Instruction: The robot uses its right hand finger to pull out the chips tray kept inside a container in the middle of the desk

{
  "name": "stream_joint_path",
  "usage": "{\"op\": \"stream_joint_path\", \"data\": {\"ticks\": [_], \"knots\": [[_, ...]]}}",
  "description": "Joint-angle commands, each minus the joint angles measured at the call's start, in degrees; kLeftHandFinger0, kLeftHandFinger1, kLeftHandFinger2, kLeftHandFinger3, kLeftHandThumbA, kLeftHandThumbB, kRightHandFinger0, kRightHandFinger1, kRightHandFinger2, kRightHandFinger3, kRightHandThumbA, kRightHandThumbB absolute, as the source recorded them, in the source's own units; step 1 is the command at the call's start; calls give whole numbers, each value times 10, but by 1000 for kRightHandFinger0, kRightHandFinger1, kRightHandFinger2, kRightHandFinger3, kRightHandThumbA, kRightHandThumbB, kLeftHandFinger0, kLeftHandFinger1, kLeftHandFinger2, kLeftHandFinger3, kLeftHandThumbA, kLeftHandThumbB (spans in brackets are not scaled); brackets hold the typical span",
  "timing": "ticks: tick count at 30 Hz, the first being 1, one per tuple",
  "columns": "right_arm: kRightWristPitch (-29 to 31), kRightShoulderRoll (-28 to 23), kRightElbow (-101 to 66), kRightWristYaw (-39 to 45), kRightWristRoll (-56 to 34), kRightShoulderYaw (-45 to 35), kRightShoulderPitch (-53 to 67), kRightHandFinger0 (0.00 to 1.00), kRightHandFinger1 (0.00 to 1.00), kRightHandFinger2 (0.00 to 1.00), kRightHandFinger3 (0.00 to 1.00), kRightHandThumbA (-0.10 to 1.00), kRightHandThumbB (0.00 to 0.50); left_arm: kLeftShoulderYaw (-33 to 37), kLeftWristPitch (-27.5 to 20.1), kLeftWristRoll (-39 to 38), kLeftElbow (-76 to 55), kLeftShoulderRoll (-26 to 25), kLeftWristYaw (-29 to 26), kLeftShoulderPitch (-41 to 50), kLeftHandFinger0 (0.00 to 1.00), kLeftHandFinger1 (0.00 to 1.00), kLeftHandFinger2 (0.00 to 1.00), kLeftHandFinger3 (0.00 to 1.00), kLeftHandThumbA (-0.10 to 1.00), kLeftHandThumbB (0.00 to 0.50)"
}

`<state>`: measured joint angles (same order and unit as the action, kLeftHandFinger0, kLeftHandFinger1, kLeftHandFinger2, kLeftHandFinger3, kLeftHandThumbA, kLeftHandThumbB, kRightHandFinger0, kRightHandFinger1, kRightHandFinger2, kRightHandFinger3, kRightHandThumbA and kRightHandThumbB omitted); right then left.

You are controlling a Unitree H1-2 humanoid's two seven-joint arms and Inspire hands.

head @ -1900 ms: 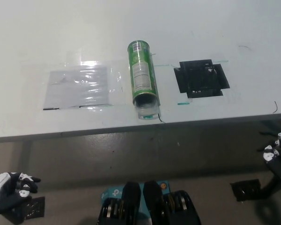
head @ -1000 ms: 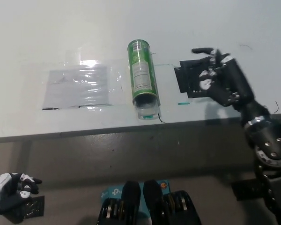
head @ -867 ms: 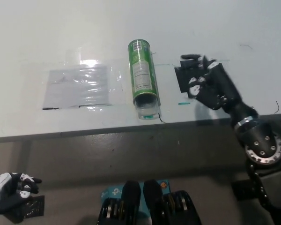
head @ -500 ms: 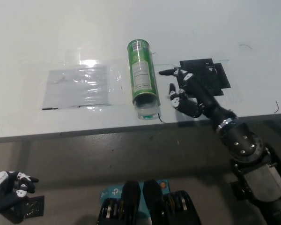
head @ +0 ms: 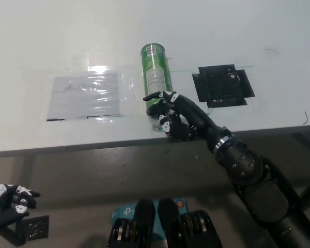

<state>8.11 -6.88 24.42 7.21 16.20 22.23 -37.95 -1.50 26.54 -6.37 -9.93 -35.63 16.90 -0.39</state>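
A round green can [head: 156, 77] lies on its side in the upper middle of the frame, on the smooth white worktop [head: 258, 31], with a shiny clear plastic sheet [head: 85, 95] to its left and a flat black square patch [head: 222, 85] to its right. The black right robot hand [head: 178, 118] covers the can's open near end, one finger reaching across it and the others curled, holding nothing. The white left robot hand [head: 8, 203] rests at the lower left corner, and I cannot tell if it is open.

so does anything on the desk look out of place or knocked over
The green chips container lies on its side, open end toward the desk's near edge, which suits the task. The right robot hand covers that end. The left robot hand rests low. Nothing looks spilled.
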Motion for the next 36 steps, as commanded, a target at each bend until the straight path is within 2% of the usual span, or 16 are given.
{"op": "stream_joint_path", "data": {"ticks": [1,2,5,7,10,11,13,14,20,21,22,25,27,31,34,36], "knots": [[45,-7,-6,5,34,8,-36,0,15,520,744,-100,135,-2,4,-8,-22,-26,10,-13,563,584,682,863,19,0],[47,-12,-6,8,37,10,-34,0,25,579,737,-100,134,-3,4,-12,-21,-28,9,-15,577,586,682,866,18,0],[44,-20,-10,15,32,6,-28,0,31,670,709,-100,137,-3,4,-14,-20,-30,9,-17,589,587,680,871,15,0],[35,-29,-9,15,41,4,-25,0,3,644,729,-100,128,-4,4,-15,-21,-33,8,-18,584,586,681,876,10,0],[29,-45,-8,15,50,2,-24,0,0,525,737,-100,114,-5,4,-18,-23,-33,3,-16,571,584,679,871,4,0],[27,-48,-12,16,49,-1,-22,17,60,602,744,-100,110,-4,4,-17,-22,-33,2,-16,572,582,670,863,-7,0],[31,-51,-11,13,49,-3,-22,0,61,636,748,-100,105,-3,4,-16,-22,-33,-1,-15,572,586,676,863,-16,0],[36,-53,-12,12,47,-6,-25,15,81,711,763,-100,116,-3,4,-18,-21,-32,-2,-14,568,589,679,855,-32,0],[56,-47,8,1,48,-17,-38,0,67,654,784,-100,126,-3,4,-19,-23,-32,1,-11,580,592,672,851,-47,0],[45,-42,1,1,50,-19,-38,0,5,562,773,-100,128,-3,4,-17,-26,-32,5,-11,567,582,674,857,-61,0],[45,-42,0,1,50,-20,-37,0,1,550,774,-100,128,-3,4,-17,-27,-33,6,-11,566,582,674,857,-65,0],[59,-30,15,-4,51,-20,-39,0,0,584,748,-100,138,-3,4,-17,-26,-33,4,-11,575,582,666,850,-63,0],[60,-21,18,3,49,-15,-34,0,2,654,712,-100,147,2,4,-14,-29,-36,2,-11,584,591,682,848,-48,0],[78,-9,28,2,46,-14,-34,0,0,627,698,-100,140,0,4,-18,-27,-35,1,-11,587,596,685,846,-49,0],[73,-4,25,3,54,-14,-33,0,22,672,724,-100,134,3,4,-16,-27,-35,1,-14,581,593,688,841,-47,0],[77,0,31,-7,71,-9,-39,0,0,629,717,-100,145,1,4,-22,-24,-34,1,-14,578,590,683,841,-45,0]]}}
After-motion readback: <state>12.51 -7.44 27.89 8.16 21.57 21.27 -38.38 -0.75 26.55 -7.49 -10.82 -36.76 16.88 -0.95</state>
